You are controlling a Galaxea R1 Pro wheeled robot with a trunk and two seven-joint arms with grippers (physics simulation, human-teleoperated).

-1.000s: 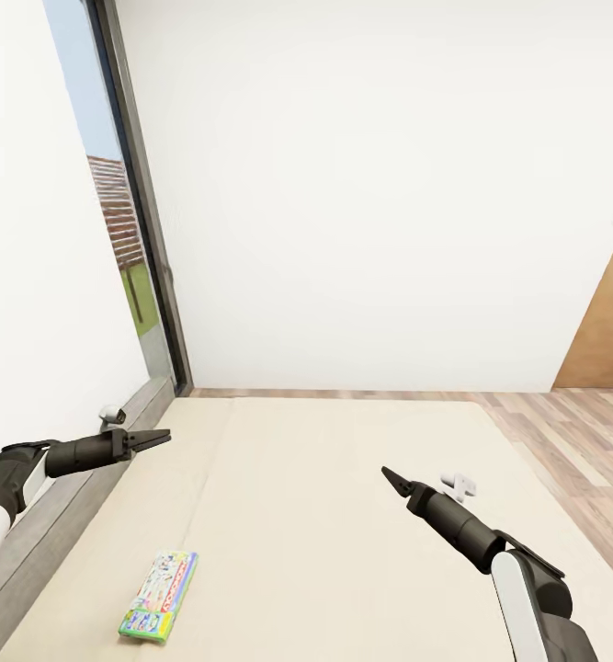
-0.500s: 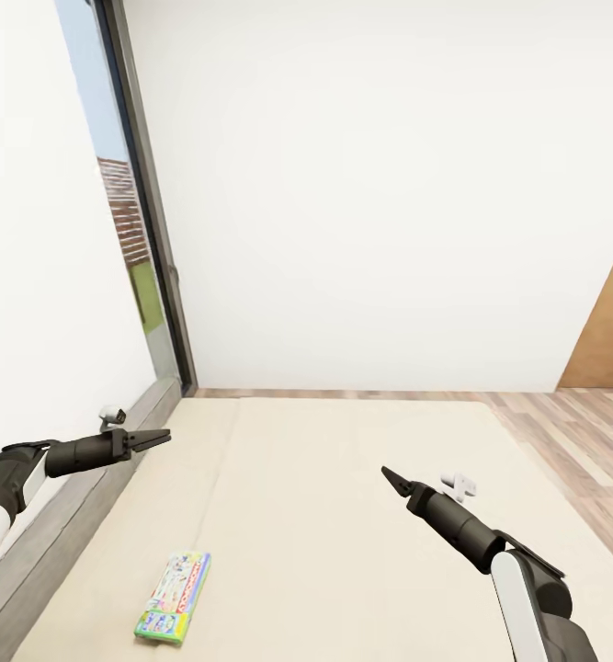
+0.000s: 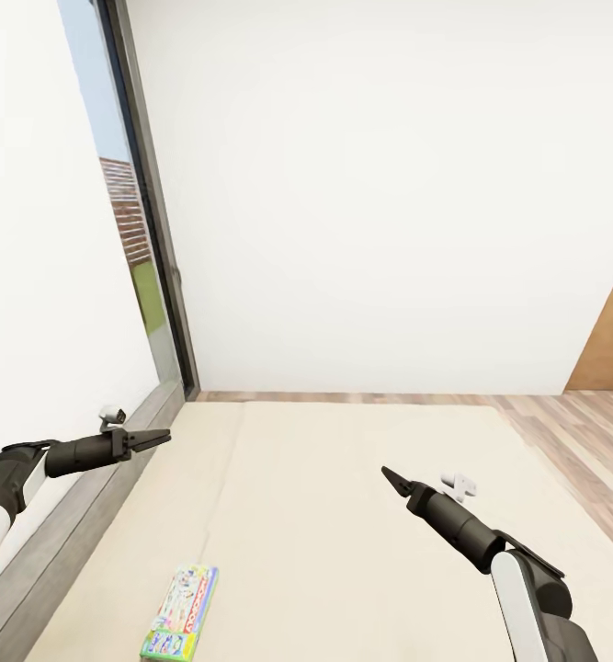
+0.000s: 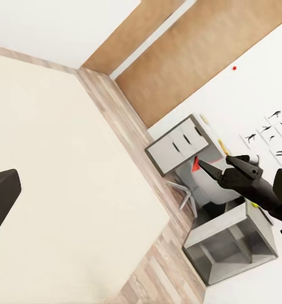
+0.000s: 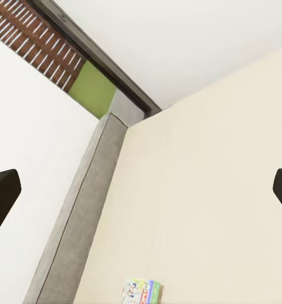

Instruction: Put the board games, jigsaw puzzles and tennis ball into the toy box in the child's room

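A green-and-white Monopoly board game (image 3: 181,613) lies flat on the bed's beige mattress (image 3: 343,533), near the grey headboard (image 3: 76,524) and the lower edge of the head view. The same board game (image 5: 142,292) is in the right wrist view. My left gripper (image 3: 162,437) hovers over the headboard side, open and empty, well above and beyond the box. Both of its fingers (image 4: 0,197) edge the left wrist view. My right gripper (image 3: 391,478) hangs over the middle of the mattress, open and empty. It is seen again as the right gripper (image 4: 220,168) in the left wrist view.
A tall dark-framed window (image 3: 131,239) stands behind the headboard. Wood-plank floor (image 3: 563,432) and a brown door (image 3: 609,340) lie past the bed's right side. The table's grey cabinet fronts (image 4: 179,142) and black silhouette pictures (image 4: 274,126) are across the room.
The whole head view has shifted, so the camera moved: the Monopoly box now sits lower and further right in the picture. Both arms hold the same pose.
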